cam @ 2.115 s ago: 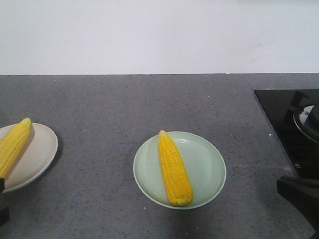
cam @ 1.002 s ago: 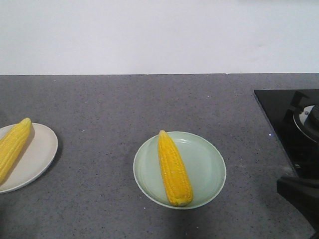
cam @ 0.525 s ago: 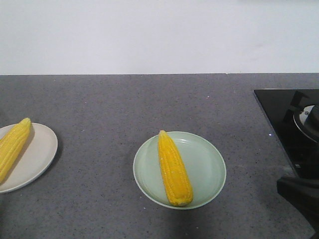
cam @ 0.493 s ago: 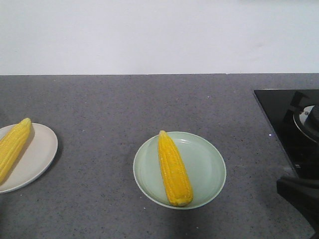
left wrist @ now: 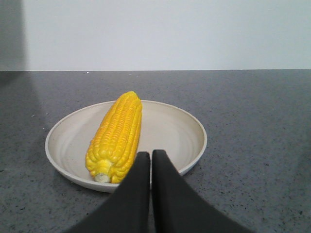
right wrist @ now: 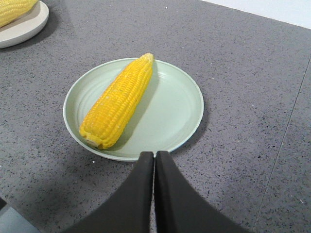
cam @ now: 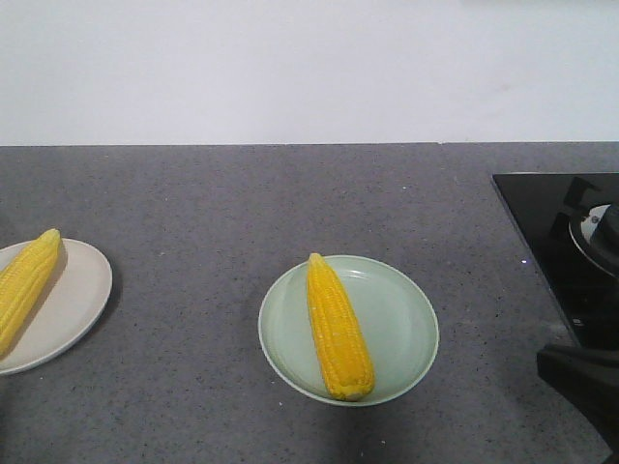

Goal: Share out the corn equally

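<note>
One cob of corn (cam: 338,327) lies on the pale green plate (cam: 401,319) at the counter's middle, tip pointing away. Another cob of corn (cam: 23,282) lies on the beige plate (cam: 73,300) at the left edge. In the left wrist view that corn (left wrist: 115,136) fills the beige plate's (left wrist: 184,131) left half, and my left gripper (left wrist: 150,156) is shut and empty just before the plate's near rim. In the right wrist view my right gripper (right wrist: 154,155) is shut and empty at the near rim of the green plate (right wrist: 175,107), whose corn (right wrist: 118,100) lies to the left.
A black cooktop (cam: 542,222) with a burner (cam: 602,232) occupies the counter's right side. A dark part of the right arm (cam: 580,382) shows at the lower right. Grey speckled counter (cam: 242,193) runs back to a white wall.
A dark arm part at the lower left edge of the front view has drawn out of sight. Plates and corn have not moved.
</note>
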You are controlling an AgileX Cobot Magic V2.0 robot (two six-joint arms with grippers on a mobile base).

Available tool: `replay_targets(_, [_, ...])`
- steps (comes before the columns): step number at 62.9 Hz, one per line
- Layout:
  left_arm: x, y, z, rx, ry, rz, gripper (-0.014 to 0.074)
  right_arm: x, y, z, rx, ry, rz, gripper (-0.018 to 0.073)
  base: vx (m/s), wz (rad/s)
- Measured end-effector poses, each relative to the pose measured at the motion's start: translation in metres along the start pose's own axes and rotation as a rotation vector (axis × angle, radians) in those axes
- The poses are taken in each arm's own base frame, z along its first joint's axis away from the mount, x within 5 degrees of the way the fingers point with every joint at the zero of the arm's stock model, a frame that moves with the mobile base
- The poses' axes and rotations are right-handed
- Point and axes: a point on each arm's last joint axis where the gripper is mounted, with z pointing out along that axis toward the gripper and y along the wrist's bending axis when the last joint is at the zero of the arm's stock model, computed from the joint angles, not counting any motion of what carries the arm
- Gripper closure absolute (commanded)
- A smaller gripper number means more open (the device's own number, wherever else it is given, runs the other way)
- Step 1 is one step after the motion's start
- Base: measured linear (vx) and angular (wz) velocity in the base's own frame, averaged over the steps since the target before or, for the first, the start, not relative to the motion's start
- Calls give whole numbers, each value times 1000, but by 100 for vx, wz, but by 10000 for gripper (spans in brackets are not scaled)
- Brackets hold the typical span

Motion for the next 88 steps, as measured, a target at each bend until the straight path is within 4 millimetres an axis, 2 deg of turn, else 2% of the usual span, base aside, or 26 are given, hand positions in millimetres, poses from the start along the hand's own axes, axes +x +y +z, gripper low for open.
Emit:
replay_targets(55, [0, 0, 0, 0, 0, -1, 603, 1, 0, -2, 13, -4, -19, 566, 0, 0])
replay_targets(65, [0, 0, 0, 0, 0, -1, 603, 18, -2, -8, 86, -54, -77, 566, 0, 0])
replay_targets(77, [0, 0, 0, 0, 0, -1, 603, 64, -3, -8, 181, -198, -4, 566, 0, 0])
replay_targets(88, [0, 0, 0, 0, 0, -1, 603, 91, -5, -11, 266, -301, 52, 566, 0, 0])
